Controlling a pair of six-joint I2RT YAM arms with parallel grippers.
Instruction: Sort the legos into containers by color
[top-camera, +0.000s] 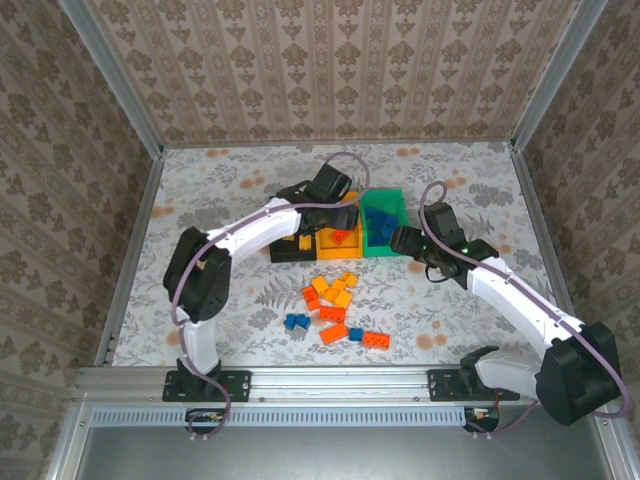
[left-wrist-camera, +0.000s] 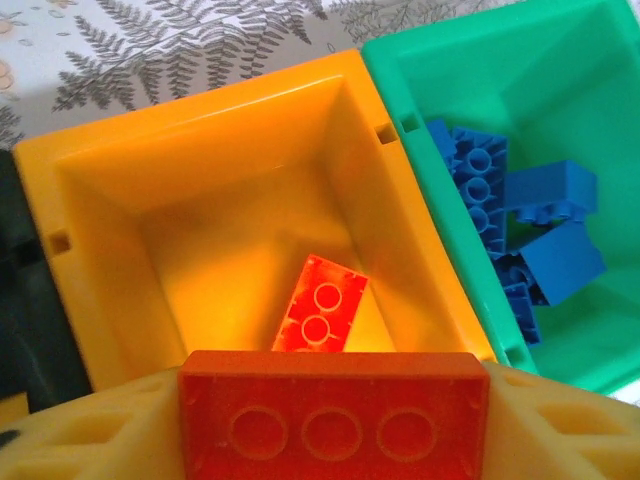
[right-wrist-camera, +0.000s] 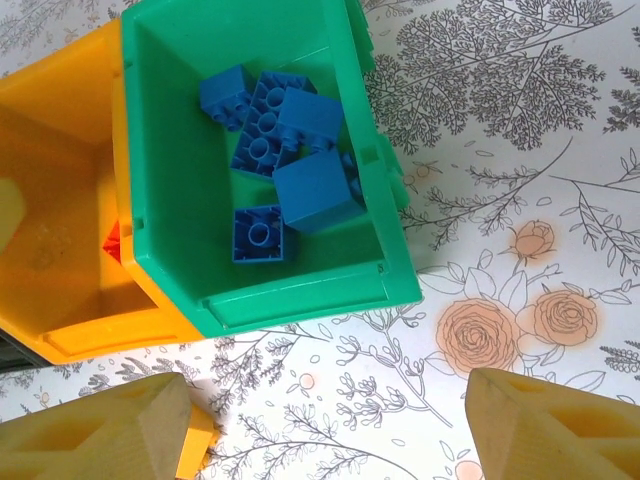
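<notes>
The left arm (top-camera: 250, 232) reaches from the near edge of the table (top-camera: 200, 190) toward its middle, and its gripper (left-wrist-camera: 332, 425) is clamped on an orange-red brick (left-wrist-camera: 332, 395). The right arm (top-camera: 510, 295) bends inward; its gripper (right-wrist-camera: 330, 430) has its fingers wide apart.

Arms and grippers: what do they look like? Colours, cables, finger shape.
The left arm and right arm match: white links, black joint housings, a mauve cable looping along each. The left gripper and right gripper have pale yellow, blocky fingers with ribbed cut-outs.
</notes>
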